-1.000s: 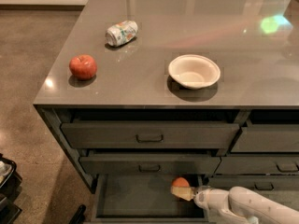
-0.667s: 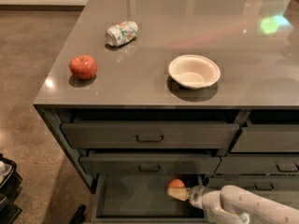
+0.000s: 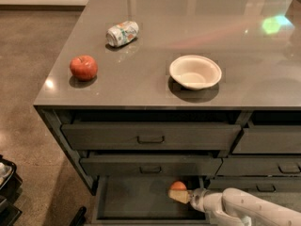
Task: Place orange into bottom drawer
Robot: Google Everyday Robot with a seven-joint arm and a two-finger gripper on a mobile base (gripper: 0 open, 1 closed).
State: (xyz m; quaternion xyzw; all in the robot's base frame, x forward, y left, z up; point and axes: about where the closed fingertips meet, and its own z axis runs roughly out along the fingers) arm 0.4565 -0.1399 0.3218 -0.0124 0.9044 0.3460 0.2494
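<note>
1. brown speckled floor (image 3: pixel 28 79) fills the left side, and a grey worktop (image 3: pixel 155 36) takes up the rest of the scene.
2. on the worktop, from left to right: a red apple (image 3: pixel 83 67) near the left edge, a can (image 3: pixel 122 33) on its side farther back, and a white bowl (image 3: pixel 195 72) towards the middle. all three are well apart.
3. below the near edge, the top drawer (image 3: pixel 150 135) and the middle drawer (image 3: pixel 150 166) of the left stack are pushed in. the bottom drawer (image 3: pixel 134 199) is pulled out, showing its flat grey floor.
4. the orange (image 3: pixel 178 186) is inside the opening of the bottom drawer, at its right end. it seems to be just above the floor rather than resting on it.
5. the hand (image 3: pixel 179 195) is low at that right end, grasping the orange at its pale fingertips. the pale arm (image 3: pixel 244 208) reaches in from the right.
6. step in hand, as i judge it: the fruit is carried in over the drawer and not yet set down.
7. the next move calls for a short lowering until the fruit rests on the floor. the hand should then release it and draw back right without nudging it.
8. the orange is round, so it has no long axis to speak of. i cannot make out which way its stem end faces. being round, it may roll once let go.
</note>
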